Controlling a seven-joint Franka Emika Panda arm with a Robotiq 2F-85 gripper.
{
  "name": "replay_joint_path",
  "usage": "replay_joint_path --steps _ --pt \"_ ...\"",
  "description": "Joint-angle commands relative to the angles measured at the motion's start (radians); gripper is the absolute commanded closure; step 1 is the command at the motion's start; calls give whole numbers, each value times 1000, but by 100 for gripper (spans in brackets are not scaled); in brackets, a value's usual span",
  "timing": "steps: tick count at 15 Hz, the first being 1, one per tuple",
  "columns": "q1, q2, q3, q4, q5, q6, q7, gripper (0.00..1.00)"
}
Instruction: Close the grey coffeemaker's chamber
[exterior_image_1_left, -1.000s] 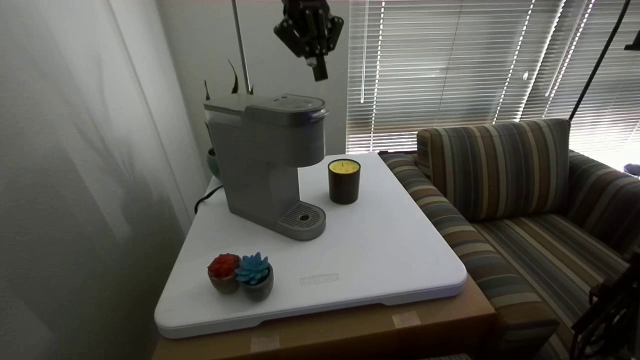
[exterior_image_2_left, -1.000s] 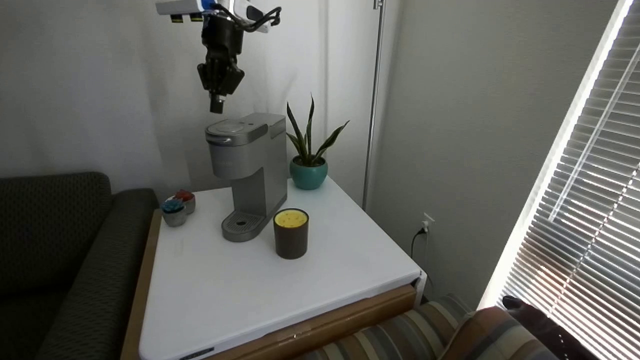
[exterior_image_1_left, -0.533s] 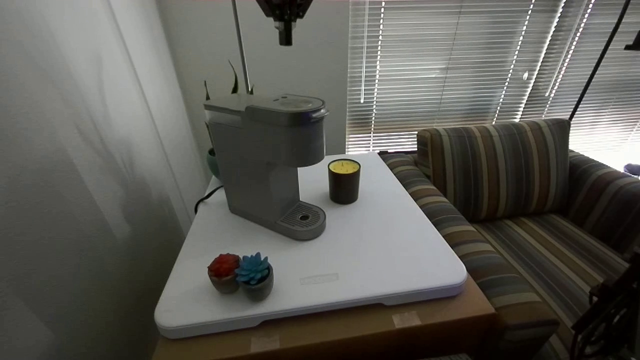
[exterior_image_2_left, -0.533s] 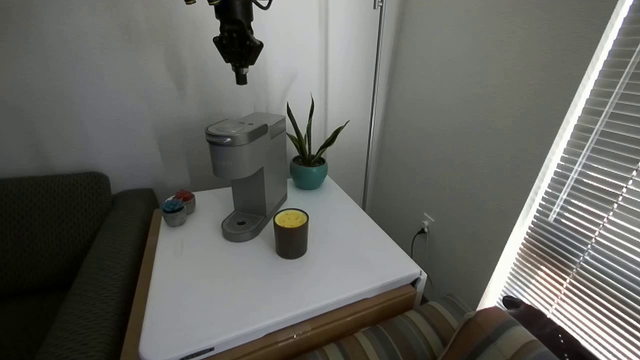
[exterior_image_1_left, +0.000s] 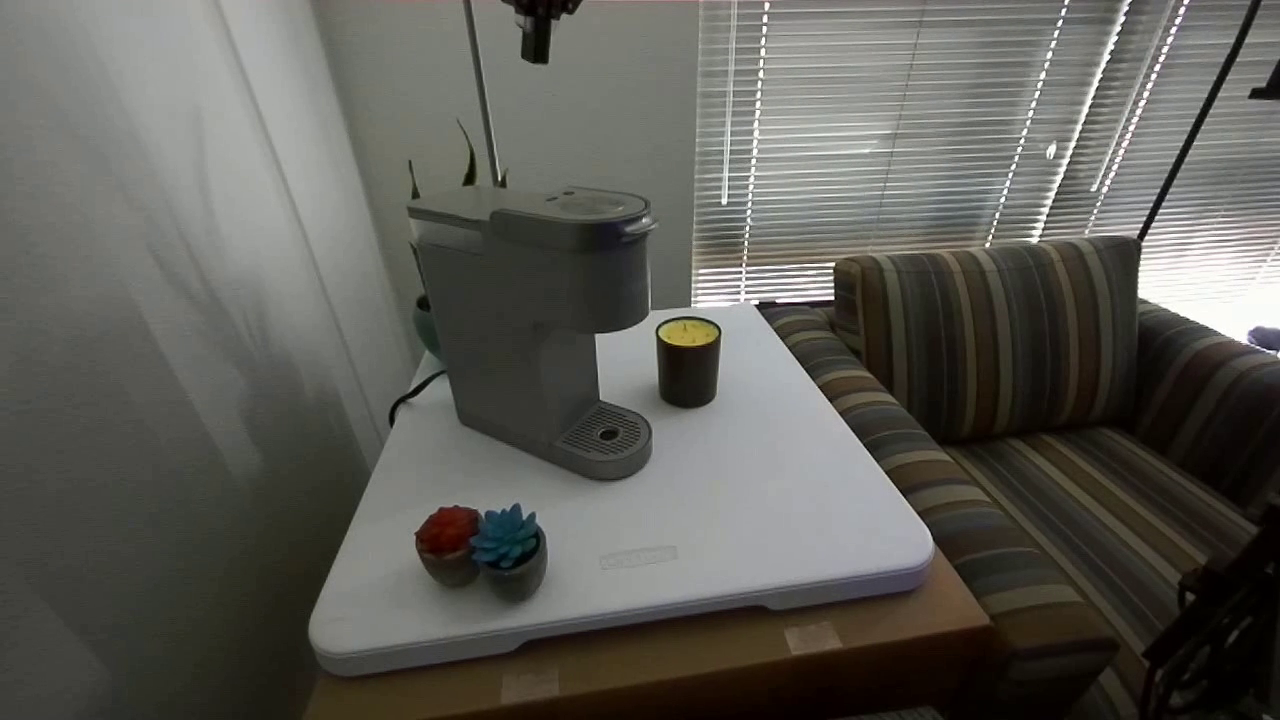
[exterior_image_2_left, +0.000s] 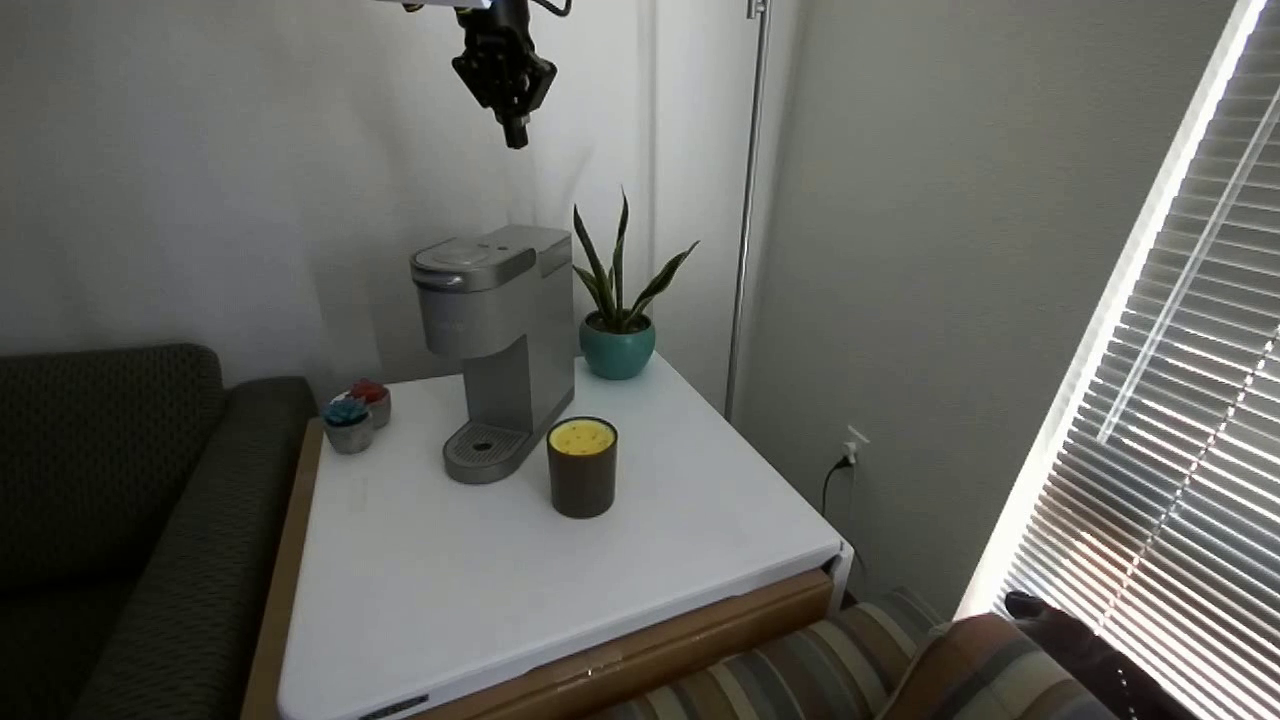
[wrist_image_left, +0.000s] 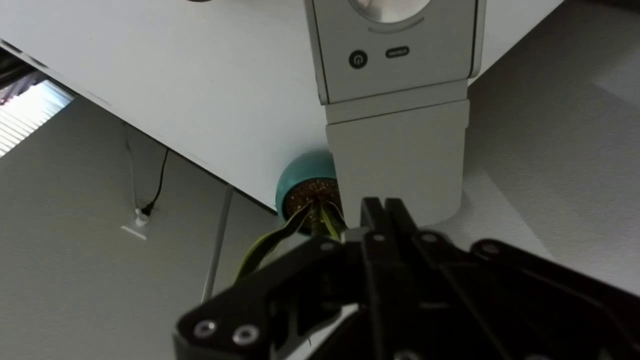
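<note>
Wrist view | hand (wrist_image_left: 383, 204) pressed together, holding nothing, clear above grey coffeemaker (wrist_image_left: 400, 150) | both exterior views: it stands on desk (exterior_image_2_left: 450, 590), chamber (exterior_image_2_left: 474, 264) down flat | closing looks done, nothing evidently left

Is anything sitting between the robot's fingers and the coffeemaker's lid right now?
Nothing visible is: the fingers hang above the grey coffeemaker, with only open air down to its lid in both exterior views. The potted plant, by the machine's rear, and the candle, by its front, look clear of that path.
</note>
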Motion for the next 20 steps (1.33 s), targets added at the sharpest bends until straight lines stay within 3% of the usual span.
replay_joint_path --steps 1,10,17,20 --pt "-18 -11 13 -24 13 21 -32 62" --pt "-25 -13 29 -25 31 16 -36 1" --pt "-45 4 69 -1 97 -3 -33 0" --pt "-30 -11 51 -26 80 11 -4 0"
